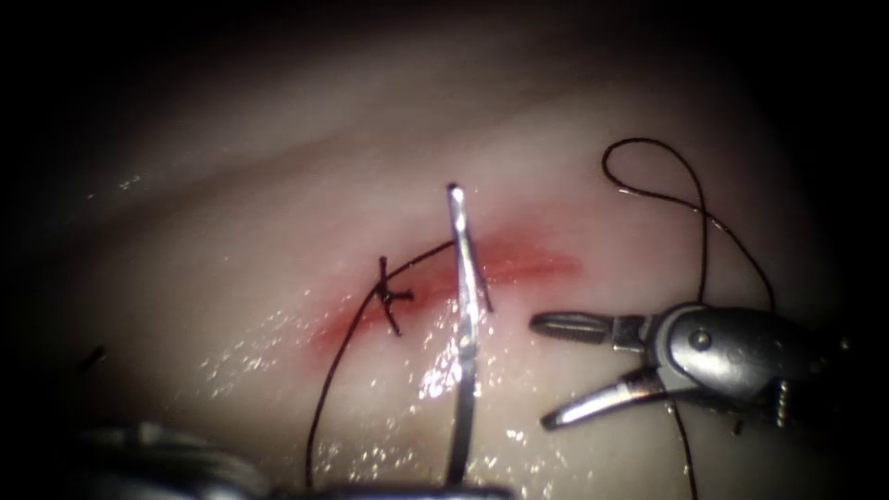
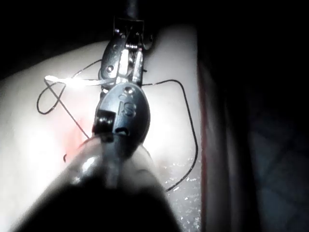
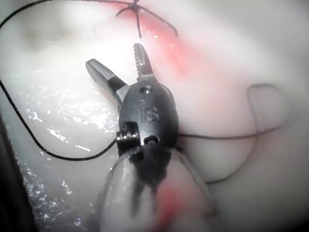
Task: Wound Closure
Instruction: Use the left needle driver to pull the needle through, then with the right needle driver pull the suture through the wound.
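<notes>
The tissue point(image 1: 278, 185) has a red cut point(image 1: 519, 264) with a tied knot point(image 1: 394, 296) at its left end. The curved needle point(image 1: 463, 315) stands upright over the cut, its upper end point(image 1: 454, 192) free above the tissue. My left tool point(image 1: 454, 486) is shut on the needle's lower end at the near edge; its jaws point(image 2: 126, 58) show with the needle point(image 2: 72, 81) glinting beside them. My right tool point(image 1: 544, 370) sits right of the cut, open and holding nothing, as also seen from its wrist point(image 3: 118, 60). Dark thread point(image 1: 329, 370) runs from the knot toward the near edge.
A long loop of thread point(image 1: 690, 185) lies on the tissue to the right, passing behind the right tool. Red fluid stains the cut. Wet glints cover the near tissue point(image 1: 389, 444). Short cut ends stick out of the knot.
</notes>
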Motion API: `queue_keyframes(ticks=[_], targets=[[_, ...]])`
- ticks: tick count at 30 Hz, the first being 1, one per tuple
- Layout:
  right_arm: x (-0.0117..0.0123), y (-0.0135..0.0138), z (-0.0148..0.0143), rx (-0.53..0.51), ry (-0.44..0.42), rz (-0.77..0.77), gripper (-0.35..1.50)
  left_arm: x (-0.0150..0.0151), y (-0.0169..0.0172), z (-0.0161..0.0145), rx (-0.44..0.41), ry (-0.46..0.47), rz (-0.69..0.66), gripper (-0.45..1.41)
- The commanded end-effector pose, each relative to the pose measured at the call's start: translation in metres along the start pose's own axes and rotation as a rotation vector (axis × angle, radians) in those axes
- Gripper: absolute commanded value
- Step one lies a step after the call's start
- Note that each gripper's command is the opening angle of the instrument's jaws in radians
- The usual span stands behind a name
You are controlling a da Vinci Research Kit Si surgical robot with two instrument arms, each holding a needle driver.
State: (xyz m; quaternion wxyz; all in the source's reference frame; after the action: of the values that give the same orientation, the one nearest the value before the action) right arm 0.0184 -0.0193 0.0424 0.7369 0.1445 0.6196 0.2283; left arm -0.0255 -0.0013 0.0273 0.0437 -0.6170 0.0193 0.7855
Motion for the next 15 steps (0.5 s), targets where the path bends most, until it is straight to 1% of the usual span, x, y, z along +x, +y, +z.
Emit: queue_keyframes(ticks=[1, 4, 6, 7, 9, 13, 15], targets=[[-0.0002, 0.0, 0.0012, -0.007, -0.004, 0.002, 0.67, -0.0003, 0.0001, 0.0004, 0.004, -0.01, 0.015, -0.45], [-0.0001, 0.0001, 0.0019, -0.017, -0.01, 0.021, 0.64, -0.0003, 0.0002, -0.0001, 0.018, -0.033, 0.031, -0.45], [0.0003, 0.0005, 0.0026, -0.035, -0.032, 0.024, 0.56, -0.0008, 0.0005, -0.0007, 0.033, -0.051, 0.033, -0.45], [0.0003, 0.0005, 0.0026, -0.035, -0.032, 0.024, 0.56, -0.0008, 0.0005, -0.0007, 0.033, -0.051, 0.033, -0.45], [0.0007, 0.0008, 0.0031, -0.058, -0.067, 0.028, 0.52, -0.0012, 0.0009, -0.0011, 0.037, -0.059, 0.037, -0.45], [0.0014, 0.0015, 0.0036, -0.102, -0.093, 0.041, 0.52, -0.0024, 0.002, -0.0014, 0.044, -0.071, 0.06, -0.45], [0.0014, 0.0018, 0.004, -0.096, -0.11, 0.044, 0.46, -0.0033, 0.003, -0.0014, 0.054, -0.081, 0.054, -0.45]])
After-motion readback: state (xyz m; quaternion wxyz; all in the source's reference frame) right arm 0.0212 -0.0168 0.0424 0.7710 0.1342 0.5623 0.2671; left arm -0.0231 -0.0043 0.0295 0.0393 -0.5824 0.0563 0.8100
